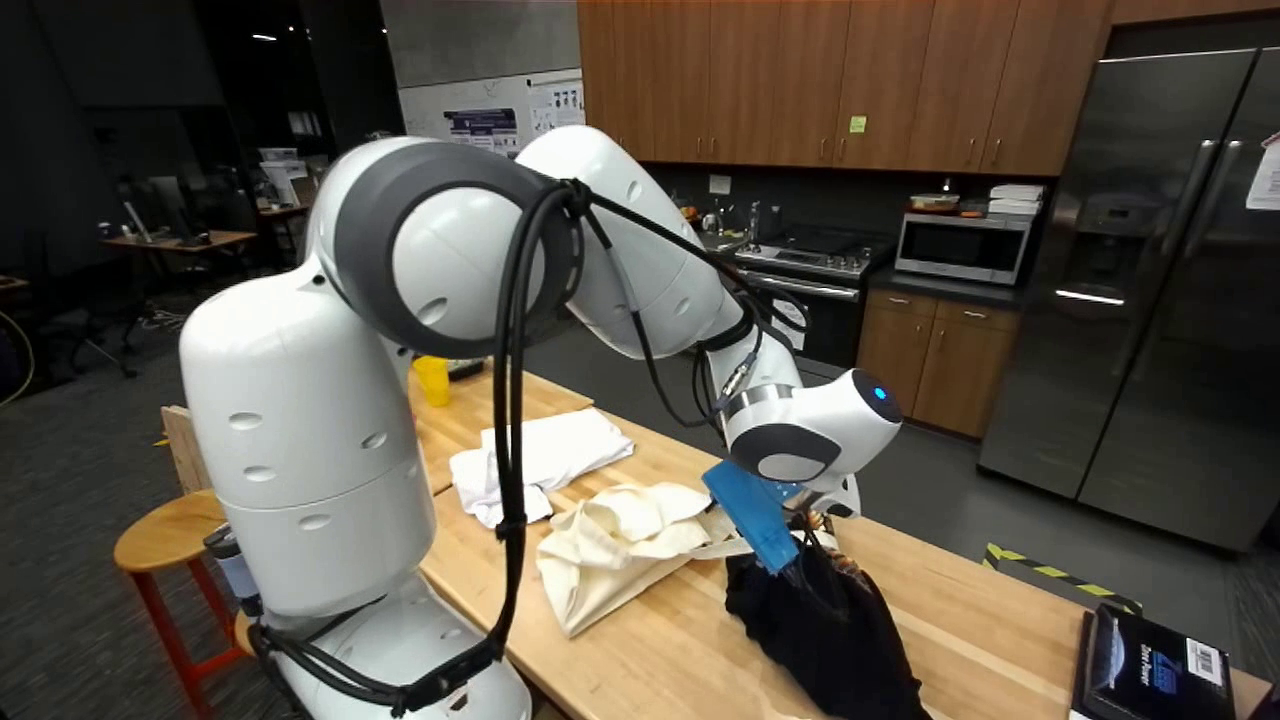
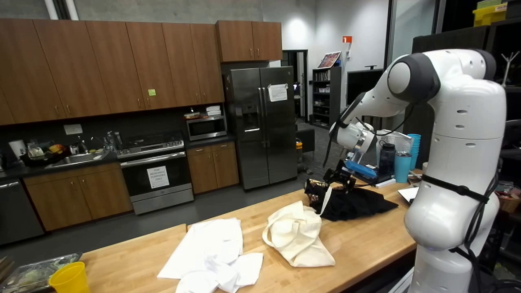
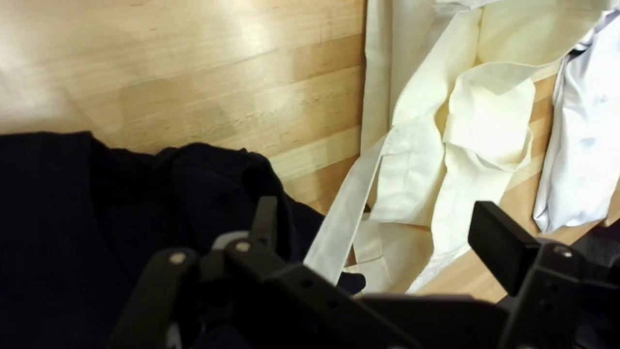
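Observation:
My gripper (image 3: 382,232) is open in the wrist view, its fingers wide apart with nothing gripped between them. Black cloth (image 3: 145,203) lies beneath and beside its left finger. A cream tote bag (image 3: 416,169) spreads across the table past the jaws. One pale strap (image 3: 339,228) of it runs down behind the left finger; whether they touch I cannot tell. In an exterior view the gripper (image 2: 340,179) hovers low at the black cloth (image 2: 356,203), by a patterned gold-and-black part (image 2: 315,190). A blue piece (image 1: 755,515) on the wrist partly hides the gripper in an exterior view.
Crumpled white cloth (image 2: 215,252) lies beyond the tote on the wooden table (image 1: 650,660). A yellow cup (image 2: 70,278) and a clear-lidded tray (image 2: 38,272) stand at that end. Toward the opposite end are a black box (image 1: 1155,665), a dark bottle (image 2: 386,162) and blue tumblers (image 2: 403,167).

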### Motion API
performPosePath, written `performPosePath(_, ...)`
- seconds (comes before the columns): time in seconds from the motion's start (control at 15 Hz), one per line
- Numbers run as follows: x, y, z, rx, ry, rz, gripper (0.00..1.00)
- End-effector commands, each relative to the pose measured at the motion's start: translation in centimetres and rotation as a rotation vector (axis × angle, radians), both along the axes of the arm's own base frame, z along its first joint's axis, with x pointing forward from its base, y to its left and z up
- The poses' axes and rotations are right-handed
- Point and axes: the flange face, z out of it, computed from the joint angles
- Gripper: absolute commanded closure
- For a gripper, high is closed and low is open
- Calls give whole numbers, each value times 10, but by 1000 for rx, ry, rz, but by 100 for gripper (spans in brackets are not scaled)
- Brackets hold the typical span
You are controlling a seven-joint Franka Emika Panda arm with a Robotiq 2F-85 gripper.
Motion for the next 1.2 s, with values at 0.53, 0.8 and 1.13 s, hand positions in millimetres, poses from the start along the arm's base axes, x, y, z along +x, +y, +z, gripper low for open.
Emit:
performPosePath(0.53,51,-58,74,-449,-64,-194,0)
performPosePath(0.8,51,-56,45,-446,-70,-299,0)
performPosePath(1.13,49,-30,-12,-363,55,-270,0)
